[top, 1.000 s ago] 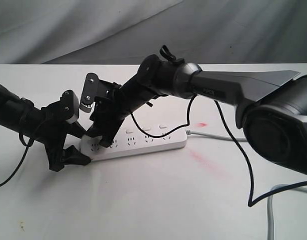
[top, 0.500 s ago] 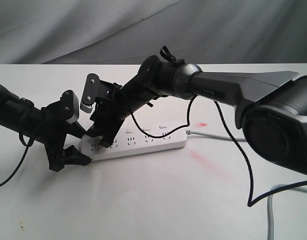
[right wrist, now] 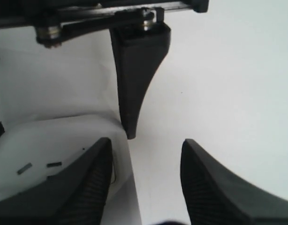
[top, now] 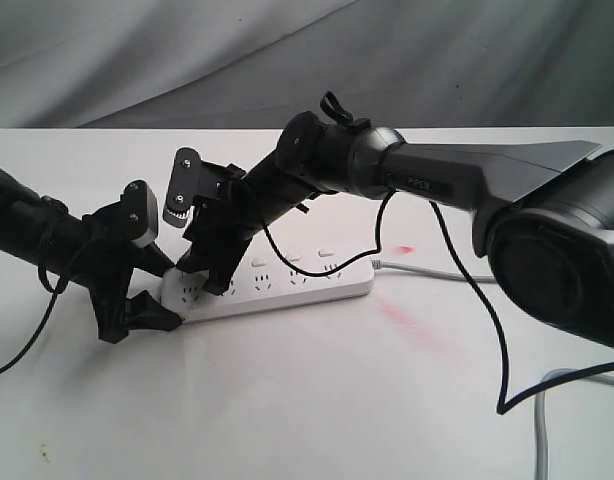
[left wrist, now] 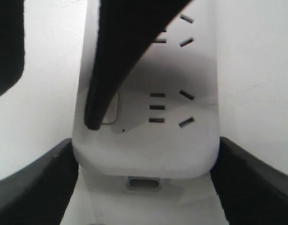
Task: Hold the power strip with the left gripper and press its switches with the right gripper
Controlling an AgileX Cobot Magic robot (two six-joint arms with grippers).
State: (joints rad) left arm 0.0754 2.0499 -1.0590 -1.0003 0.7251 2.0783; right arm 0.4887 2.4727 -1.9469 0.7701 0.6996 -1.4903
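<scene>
Two claws are meeting at the left end of the strip (top: 287, 285), which is lying flat on the table (top: 287, 410) with its cord (top: 417, 271) trailing off to the right. The left claw (top: 165, 293) is clamping that rounded end, one finger (left wrist: 36, 183) pressing against each long side. The right claw (top: 203, 274) is pointing down over the same end, its jaws standing apart and gripping nothing. One of its fingers (left wrist: 116, 56) is resting its tip at the edge of the end switch (left wrist: 112, 110), the leftmost of the switches (top: 293, 257) running along the far edge. Whether it is pushing down cannot be told. Its other finger (right wrist: 219, 187) is hanging over the table, off the strip's far side.
</scene>
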